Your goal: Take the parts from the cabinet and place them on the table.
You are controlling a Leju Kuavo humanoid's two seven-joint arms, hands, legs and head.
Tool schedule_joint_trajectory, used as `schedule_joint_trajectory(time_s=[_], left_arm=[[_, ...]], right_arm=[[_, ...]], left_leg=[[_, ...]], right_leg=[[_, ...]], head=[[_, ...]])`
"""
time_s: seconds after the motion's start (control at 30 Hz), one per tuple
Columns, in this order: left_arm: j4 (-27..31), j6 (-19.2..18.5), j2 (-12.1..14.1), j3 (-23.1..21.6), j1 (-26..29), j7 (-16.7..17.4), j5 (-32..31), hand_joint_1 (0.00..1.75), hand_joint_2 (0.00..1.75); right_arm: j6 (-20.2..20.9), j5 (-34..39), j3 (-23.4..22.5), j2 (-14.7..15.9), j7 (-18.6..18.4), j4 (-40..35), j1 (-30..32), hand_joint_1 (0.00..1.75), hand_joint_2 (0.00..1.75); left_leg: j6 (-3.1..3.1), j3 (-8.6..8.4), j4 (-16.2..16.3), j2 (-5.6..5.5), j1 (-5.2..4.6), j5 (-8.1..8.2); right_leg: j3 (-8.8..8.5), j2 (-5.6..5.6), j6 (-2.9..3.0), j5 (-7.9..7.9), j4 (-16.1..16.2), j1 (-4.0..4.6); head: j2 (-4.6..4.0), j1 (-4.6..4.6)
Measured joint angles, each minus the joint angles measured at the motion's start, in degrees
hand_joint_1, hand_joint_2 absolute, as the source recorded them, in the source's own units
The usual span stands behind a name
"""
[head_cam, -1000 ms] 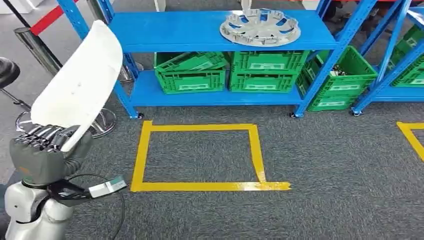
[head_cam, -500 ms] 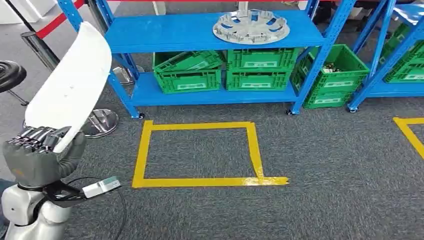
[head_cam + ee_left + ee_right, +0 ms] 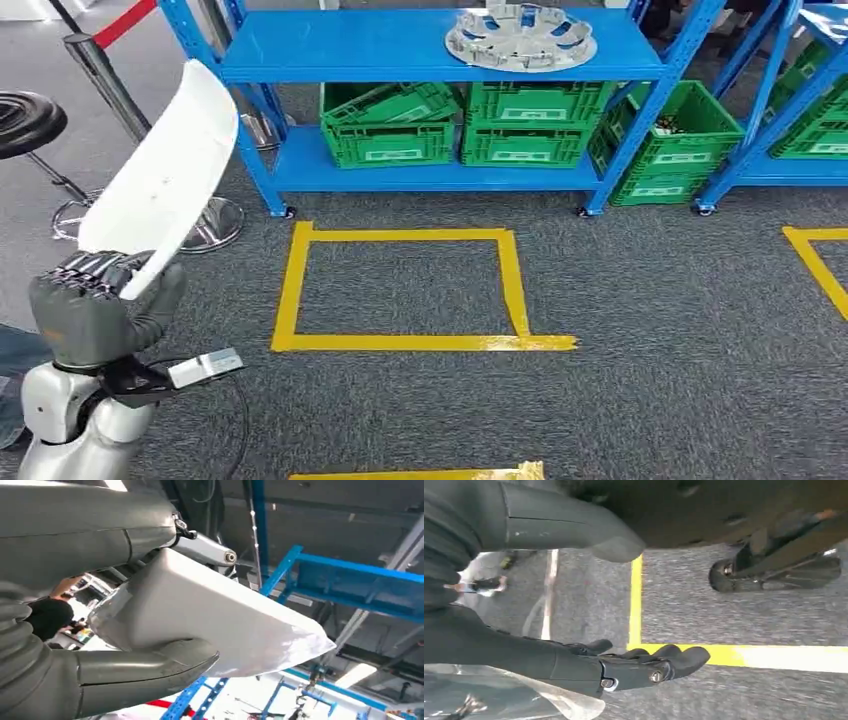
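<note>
The robot's left hand point(image 3: 95, 315) grips the lower end of a long white curved panel point(image 3: 165, 180), which rises tilted up and away from the hand, its upper end toward the blue shelving rack point(image 3: 420, 45). In the left wrist view the thumb point(image 3: 150, 665) lies along one face of the white panel point(image 3: 210, 625) and the other fingers wrap behind it, so the part is firmly held and well off the floor.

The right hand point(image 3: 624, 667) hangs low over the grey carpet point(image 3: 650, 330), holding nothing; its fingers point(image 3: 674, 657) are loosely curved and apart from the thumb point(image 3: 574, 525), above a strip of yellow tape point(image 3: 744, 655).

On the rack's top shelf, toward its right end, lies a round silver wheel cover point(image 3: 520, 38), flat on the blue surface. The lower shelf carries green plastic crates point(image 3: 460, 130) side by side, one sitting tilted on top at the left. Another green crate point(image 3: 665, 145) stands on the floor just beside the rack's right post.

On the carpet in front of the rack, yellow tape marks out a rectangle point(image 3: 400, 290). A black stool point(image 3: 30, 125) with a chrome base stands by the rack's left end, near a stanchion post point(image 3: 100, 70) with a red belt.
</note>
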State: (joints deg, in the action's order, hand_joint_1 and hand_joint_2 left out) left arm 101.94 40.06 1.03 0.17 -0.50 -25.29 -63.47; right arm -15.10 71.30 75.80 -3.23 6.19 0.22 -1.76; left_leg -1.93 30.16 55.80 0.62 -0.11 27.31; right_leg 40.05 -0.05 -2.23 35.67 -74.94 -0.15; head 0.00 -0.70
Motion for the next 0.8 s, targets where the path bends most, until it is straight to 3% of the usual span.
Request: schedule_joint_trajectory(time_s=[0.03, 0.1, 0.13, 0.17, 0.2, 0.27, 0.3, 0.37, 0.43, 0.47, 0.5, 0.53, 0.63, 0.67, 0.8], left_arm=[[-0.2, 0.0, 0.0, -0.1, 0.0, 0.0, 0.0, 1.75, 1.75], [-0.4, 0.0, 0.0, -0.2, 0.0, 0.1, 0.0, 1.75, 1.75], [-0.5, 0.0, 0.1, -0.3, -0.1, 0.3, 0.1, 1.75, 1.75], [-0.6, 0.0, 0.3, -0.5, -0.3, 0.5, 0.2, 1.75, 1.75], [-0.7, 0.0, 0.5, -0.8, -0.5, 0.7, 0.2, 1.75, 1.75], [-1.0, 0.0, 0.8, -1.2, -0.7, 1.2, 0.2, 1.75, 1.75], [-1.2, 0.0, 1.0, -1.5, -1.0, 1.4, 0.2, 1.75, 1.75], [-1.6, 0.0, 1.7, -2.5, -1.8, 2.4, 0.4, 1.75, 1.75], [-1.9, 0.0, 2.3, -3.1, -2.5, 3.0, 0.5, 1.75, 1.75], [-2.2, 0.0, 2.5, -3.4, -2.7, 3.3, 0.5, 1.75, 1.75], [-2.5, 0.0, 2.8, -4.0, -2.9, 3.6, 0.5, 1.75, 1.75], [-2.8, 0.0, 3.1, -4.3, -3.2, 3.9, 0.5, 1.75, 1.75], [-3.2, 0.0, 3.9, -5.4, -4.6, 4.8, 0.1, 1.75, 1.75], [-3.3, 0.0, 4.1, -5.7, -5.1, 4.9, -0.1, 1.75, 1.75], [-3.6, 0.0, 4.8, -6.6, -5.6, 5.3, -0.6, 1.75, 1.75]], right_arm=[[0.0, 0.0, 0.0, 0.0, 0.0, 0.0, 0.1, 0.0, 1.75], [0.0, 0.0, 0.0, 0.0, 0.0, 0.1, 0.0, 0.0, 1.75], [0.0, -0.1, 0.0, 0.0, 0.0, 0.1, 0.0, 0.0, 1.75], [0.0, -0.1, 0.0, 0.0, -0.1, 0.1, -0.1, 0.0, 1.75], [0.1, -0.2, 0.0, 0.0, -0.2, 0.1, -0.1, 0.0, 1.75], [0.2, -0.1, 0.0, 0.0, -0.4, 0.1, -0.1, 0.0, 1.75], [0.4, -0.1, 0.0, 0.0, -0.6, 0.1, 0.0, 0.0, 1.75], [0.6, -0.1, 0.0, -0.1, -1.0, 0.1, -0.1, 0.0, 1.75], [1.0, -0.1, 0.0, -0.1, -1.2, 0.2, -0.1, 0.0, 1.75], [1.0, -0.1, 0.0, -0.1, -1.4, 0.2, -0.1, 0.0, 1.75], [1.1, -0.1, 0.0, -0.1, -1.6, 0.2, 0.0, 0.0, 1.75], [1.1, -0.1, 0.0, -0.1, -1.8, 0.2, 0.0, 0.0, 1.75], [1.2, 0.0, 0.0, -0.1, -2.0, 0.2, 0.0, 0.0, 1.75], [1.2, 0.0, 0.0, -0.1, -2.0, 0.2, -0.1, 0.0, 1.75], [1.1, 0.2, -0.2, -0.1, -1.9, 0.3, 0.1, 0.0, 1.75]], left_leg=[[0.02, 0.1, 0.3, 0.0, 0.01, 0.02], [0.35, 0.21, 0.9, -0.03, 0.09, 0.26], [0.62, 0.32, 1.3, -0.02, 0.09, 0.45], [0.84, 0.95, 2.0, -0.1, -0.42, 0.54], [1.08, 1.66, 2.3, -0.14, -0.41, 0.34], [1.53, 1.99, 2.4, -0.08, -0.38, -0.05], [1.71, 2.12, 2.6, -0.12, -0.35, 0.2], [2.6, 3.51, 6.2, -0.24, -0.13, 3.43], [3.14, 7.13, 15.3, -0.24, 0.21, 7.88], [3.26, 8.45, 18.6, -0.24, 0.29, 9.01], [3.26, 8.74, 19.7, -0.25, 0.35, 8.85], [3.18, 7.75, 18.1, -0.24, 0.38, 7.36], [2.47, 0.79, 4.5, -0.28, 0.35, 0.54], [2.35, 0.13, 3.4, -0.35, 0.1, 1.35], [1.44, 0.69, 2.1, -0.38, -0.05, 1.03]], right_leg=[[-1.41, -0.01, -0.05, -1.91, 2.3, -0.02], [-6.51, -0.03, 0.02, -6.98, 12.2, -0.15], [-7.93, -0.02, 0.06, -7.14, 15.4, -0.2], [-8.58, 0.17, 0.2, -6.76, 16.3, -0.14], [-8.7, 0.23, 0.94, -6.27, 16.5, -0.13], [-8.07, 0.37, 1.34, -6.54, 16.3, 0.01], [-8.0, 0.33, 1.83, -6.84, 16.5, -0.39], [-7.96, 0.19, 2.47, -7.18, 16.6, -0.44], [-7.56, 0.17, 2.77, -7.38, 16.6, -0.37], [-7.4, 0.16, 2.89, -7.48, 16.6, -0.36], [-7.26, 0.16, 2.92, -7.58, 16.5, -0.35], [-7.17, 0.18, 2.92, -7.68, 16.5, -0.35], [-7.18, 0.24, 2.63, -7.93, 16.5, -0.35], [-6.94, 0.23, 2.31, -8.12, 16.5, -0.14], [-6.18, 0.1, 1.06, -9.0, 16.7, -0.02]], head=[[0.0, -0.11], [0.0, -0.09], [0.0, -0.09], [0.0, -0.13], [0.0, 0.04], [0.0, 0.0], [0.0, -0.04], [0.0, 0.54], [0.0, 0.59], [0.0, 0.59], [0.0, 0.57], [0.0, 0.63], [0.0, 0.61], [0.0, 0.52], [0.0, 0.57]])
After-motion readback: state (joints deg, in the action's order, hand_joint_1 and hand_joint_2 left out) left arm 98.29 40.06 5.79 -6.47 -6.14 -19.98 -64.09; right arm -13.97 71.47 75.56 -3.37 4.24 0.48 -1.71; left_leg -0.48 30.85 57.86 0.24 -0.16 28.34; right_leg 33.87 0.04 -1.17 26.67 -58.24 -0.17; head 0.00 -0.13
